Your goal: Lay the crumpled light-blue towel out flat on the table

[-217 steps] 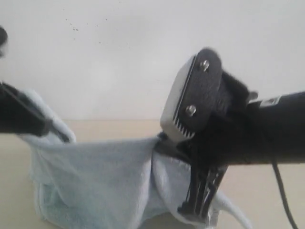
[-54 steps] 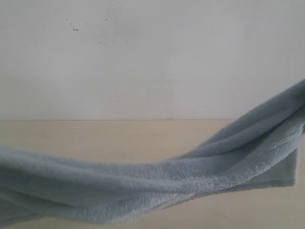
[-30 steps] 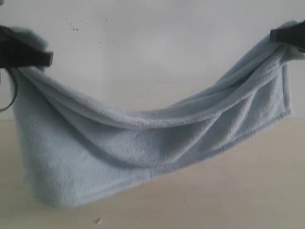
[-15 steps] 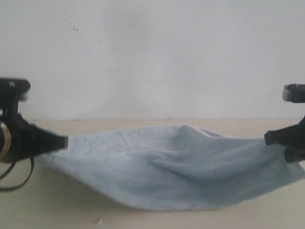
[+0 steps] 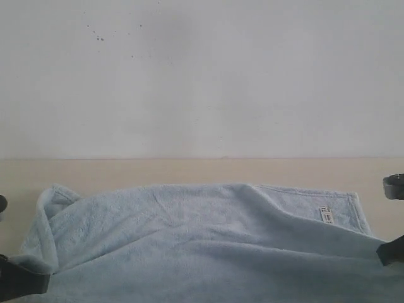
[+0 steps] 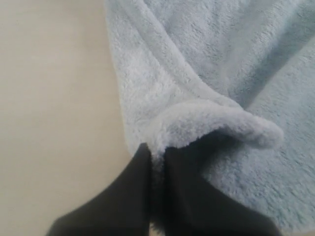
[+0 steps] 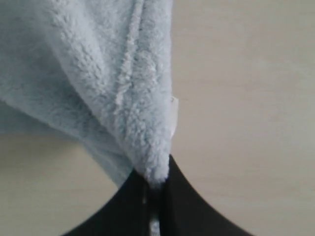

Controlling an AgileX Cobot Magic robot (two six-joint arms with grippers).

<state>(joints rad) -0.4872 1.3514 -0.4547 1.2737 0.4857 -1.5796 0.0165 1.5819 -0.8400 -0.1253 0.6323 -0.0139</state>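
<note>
The light-blue towel [image 5: 202, 233] lies spread across the beige table [image 5: 189, 169], its far edge down and its white label [image 5: 326, 215] near the far right corner. Its far left corner is folded over. My left gripper [image 5: 25, 281] sits low at the front left, shut on the towel's near left edge [image 6: 197, 118], with the cloth pinched between its black fingers [image 6: 128, 191]. At the right edge my right gripper [image 5: 391, 251] is shut on the towel's near right corner [image 7: 147, 162]. In both wrist views, towel [image 7: 83, 73] bunches at the jaws.
A white speckled wall [image 5: 202, 76] rises behind the table's far edge. Bare table shows beside the towel in the left wrist view [image 6: 54, 98] and in the right wrist view [image 7: 246, 98].
Both grippers have come down and toward the camera with the towel. The cloth hung sagging between them; now most of it rests on the table, with the label showing.
</note>
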